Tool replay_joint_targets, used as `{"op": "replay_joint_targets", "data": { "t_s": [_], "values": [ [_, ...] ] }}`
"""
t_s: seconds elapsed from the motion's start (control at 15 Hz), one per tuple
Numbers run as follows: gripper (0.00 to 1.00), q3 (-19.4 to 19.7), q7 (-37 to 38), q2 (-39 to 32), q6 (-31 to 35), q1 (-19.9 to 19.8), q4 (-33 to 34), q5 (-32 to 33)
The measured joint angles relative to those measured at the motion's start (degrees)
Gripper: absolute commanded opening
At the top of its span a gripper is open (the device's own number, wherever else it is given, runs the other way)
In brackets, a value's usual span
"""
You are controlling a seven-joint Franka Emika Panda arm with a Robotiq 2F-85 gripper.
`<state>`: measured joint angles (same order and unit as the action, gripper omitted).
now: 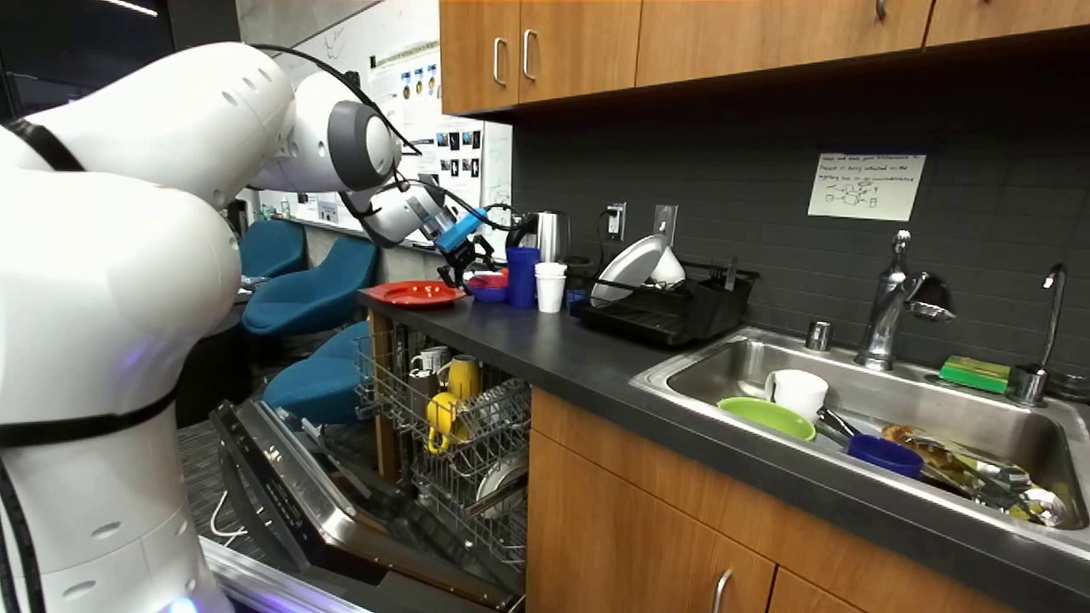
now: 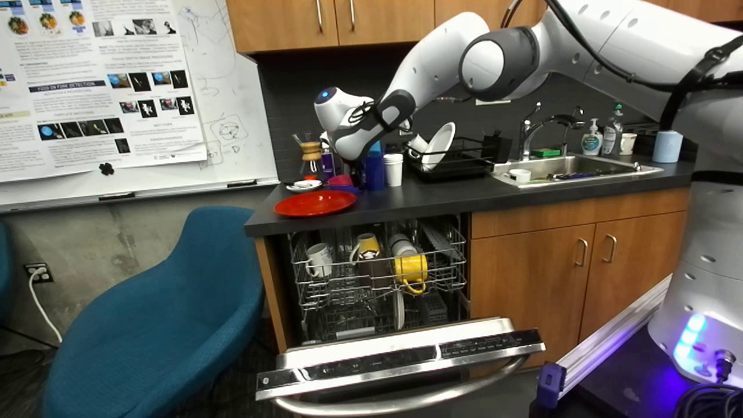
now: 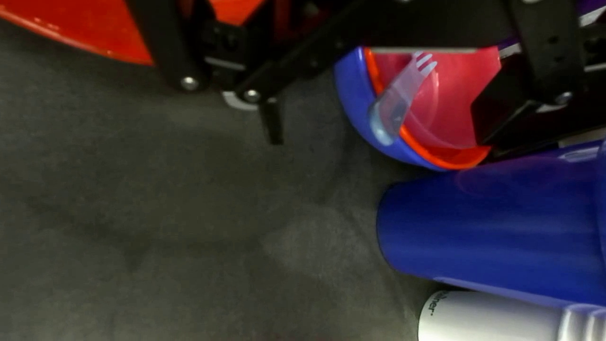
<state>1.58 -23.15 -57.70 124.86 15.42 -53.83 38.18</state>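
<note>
My gripper [image 3: 381,124] is open, its two black fingers spread apart, and I see nothing between the pads. In an exterior view the gripper [image 1: 471,269] hangs low over the far end of the counter. Below it in the wrist view are nested bowls [image 3: 454,99], blue outside with orange and pink inside. A translucent utensil [image 3: 395,104] with tines at one end lies across the bowl rim. A tall blue cup [image 3: 492,227] stands close to one finger, with white cups [image 3: 492,317] beside it. A red plate [image 3: 75,35] lies near the other finger. Whether a finger touches the bowls is unclear.
A black dish rack [image 1: 673,298] holds white plates. The sink [image 1: 681,375] contains dishes. The dishwasher door [image 2: 400,360] is open, its upper rack [image 2: 342,290] bearing mugs. A carafe [image 2: 311,157] and a small white plate [image 2: 303,186] stand behind the bowls. Cabinets [image 1: 579,38] hang above.
</note>
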Motion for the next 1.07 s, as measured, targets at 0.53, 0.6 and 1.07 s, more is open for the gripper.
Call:
{"op": "replay_joint_targets", "data": {
  "t_s": [0.53, 0.6, 1.07],
  "values": [
    [0.12, 0.32, -3.29, -0.87, 0.08, 0.23, 0.36, 0.7],
    [0.04, 0.32, -3.55, -0.87, 0.11, 0.32, 0.4, 0.75],
    [0.01, 0.38, -4.17, -0.78, 0.14, 0.34, 1.38, 1.03]
  ]
}}
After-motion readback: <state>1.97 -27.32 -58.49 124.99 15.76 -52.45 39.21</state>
